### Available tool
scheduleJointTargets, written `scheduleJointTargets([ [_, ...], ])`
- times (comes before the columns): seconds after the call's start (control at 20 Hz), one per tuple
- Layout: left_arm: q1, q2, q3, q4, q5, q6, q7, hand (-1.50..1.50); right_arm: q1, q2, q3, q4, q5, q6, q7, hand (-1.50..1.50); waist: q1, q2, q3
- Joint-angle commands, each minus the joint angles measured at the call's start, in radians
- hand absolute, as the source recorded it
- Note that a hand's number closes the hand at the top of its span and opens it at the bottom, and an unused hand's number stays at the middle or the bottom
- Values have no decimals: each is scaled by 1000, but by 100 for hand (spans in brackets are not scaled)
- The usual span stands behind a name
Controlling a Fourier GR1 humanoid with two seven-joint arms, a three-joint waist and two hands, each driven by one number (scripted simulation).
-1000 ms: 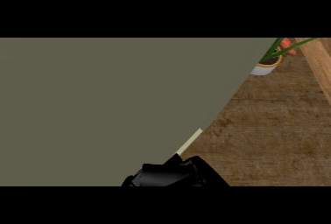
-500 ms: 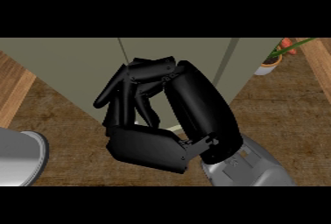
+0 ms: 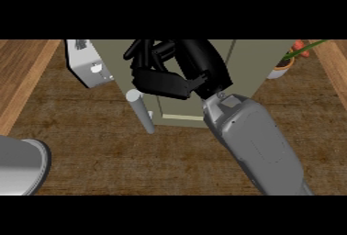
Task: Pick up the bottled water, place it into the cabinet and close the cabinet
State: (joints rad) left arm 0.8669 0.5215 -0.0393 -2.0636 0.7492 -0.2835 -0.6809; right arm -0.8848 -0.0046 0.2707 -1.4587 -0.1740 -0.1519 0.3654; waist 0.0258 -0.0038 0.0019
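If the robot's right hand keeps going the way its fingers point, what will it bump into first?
Probably the grey-green cabinet. The right hand points toward the top of the view, fingers curled, already over the cabinet's front. Depth is hard to judge, so it may be touching already.

You've got one smooth grey forearm shell (image 3: 254, 142), panel seams visible, capped at 11 o'clock by a glossy black robot hand (image 3: 173, 75).

Cabinet (image 3: 251, 59) interior behind right hand (image 3: 163, 82)
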Motion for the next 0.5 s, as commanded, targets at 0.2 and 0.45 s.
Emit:
scheduleJointTargets([
  [0.2, -26, 16, 45, -15, 29, -12, 58, 150, -119, 5, -68, 320, 12, 36, -120, 150, 12, 14, -3],
  [0.45, -24, 2, 30, -51, 33, -8, 66, 150, -80, -32, -77, 369, 9, 31, -182, 150, 15, 19, -2],
])
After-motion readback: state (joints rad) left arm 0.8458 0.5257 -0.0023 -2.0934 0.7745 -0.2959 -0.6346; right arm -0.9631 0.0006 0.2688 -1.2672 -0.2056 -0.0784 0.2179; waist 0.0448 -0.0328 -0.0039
